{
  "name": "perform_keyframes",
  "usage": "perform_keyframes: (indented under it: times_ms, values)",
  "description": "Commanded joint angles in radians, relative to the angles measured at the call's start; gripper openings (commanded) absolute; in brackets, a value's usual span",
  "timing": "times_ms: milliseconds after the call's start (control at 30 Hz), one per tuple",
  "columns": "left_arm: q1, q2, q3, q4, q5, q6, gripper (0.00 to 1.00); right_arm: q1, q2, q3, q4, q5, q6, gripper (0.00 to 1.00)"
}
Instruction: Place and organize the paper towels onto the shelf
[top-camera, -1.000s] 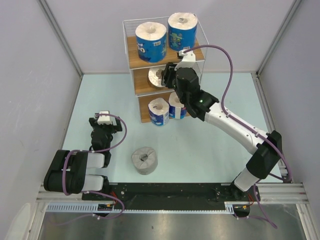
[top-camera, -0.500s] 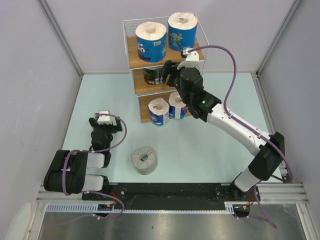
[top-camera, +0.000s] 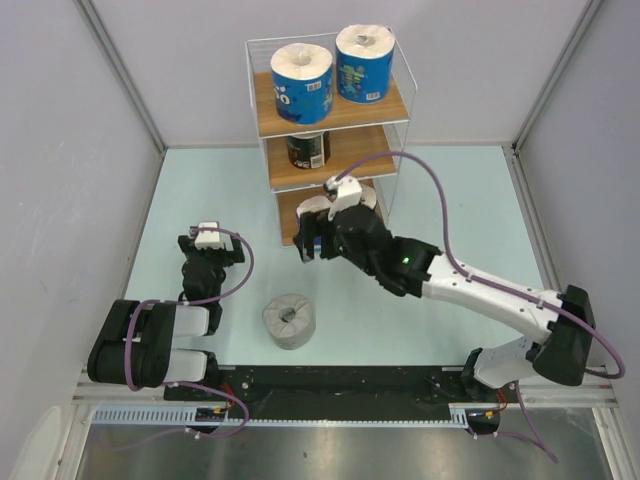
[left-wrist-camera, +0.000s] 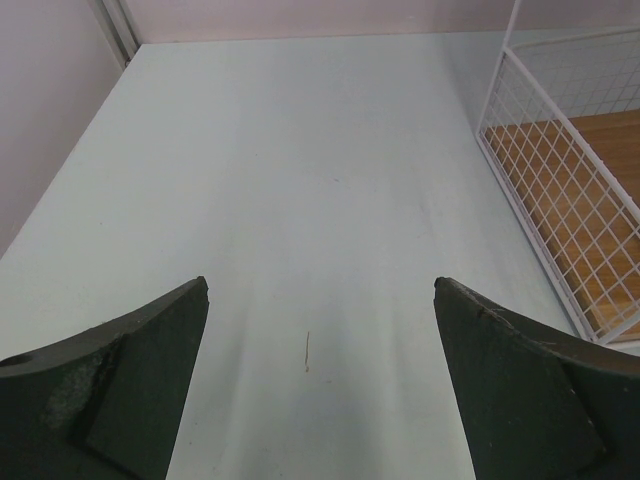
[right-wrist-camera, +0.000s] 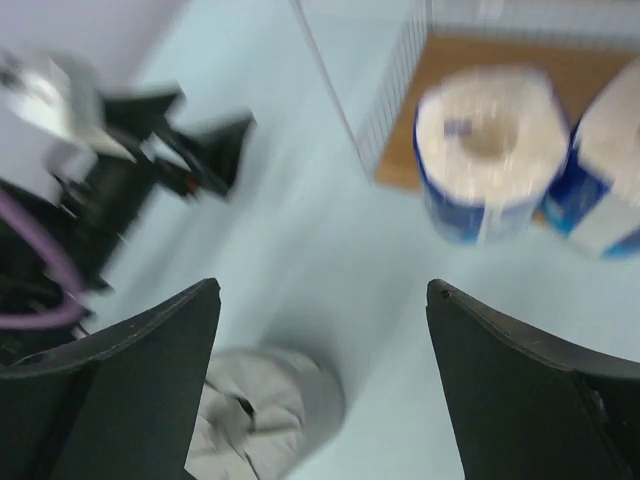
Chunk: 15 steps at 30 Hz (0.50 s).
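The grey-wrapped paper towel roll (top-camera: 288, 321) is set upright, core upward, on the tabletop (top-camera: 200, 180) at lower centre, just down-left of the right pincer (top-camera: 312, 243), which is spread, empty and judged the nearer. The roll is caught, blurred, in the right wrist view only; the left pincer (left-wrist-camera: 320, 290), likewise spread and empty, is shown only tabletop and the shelf (left-wrist-camera: 590, 170).

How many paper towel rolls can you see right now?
6: two blue rolls on the shelf's top board, a dark roll on the middle, two blue on the bottom, a grey roll on the table.
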Motion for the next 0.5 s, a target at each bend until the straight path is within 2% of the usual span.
perform_keyframes:
  times_ms: [0,167,467]
  values:
    - [0.006,0.0,0.027,0.032,0.019,-0.008,1.0,0.035,0.067,-0.093,-0.165,-0.074,0.109,0.89]
    - [0.008,-0.002,0.027,0.032,0.019,-0.008,1.0,0.058,0.128,-0.122,-0.15,-0.148,0.168,0.89]
    - [0.008,-0.002,0.027,0.031,0.019,-0.008,1.0,0.115,0.183,-0.123,-0.136,-0.238,0.168,0.89]
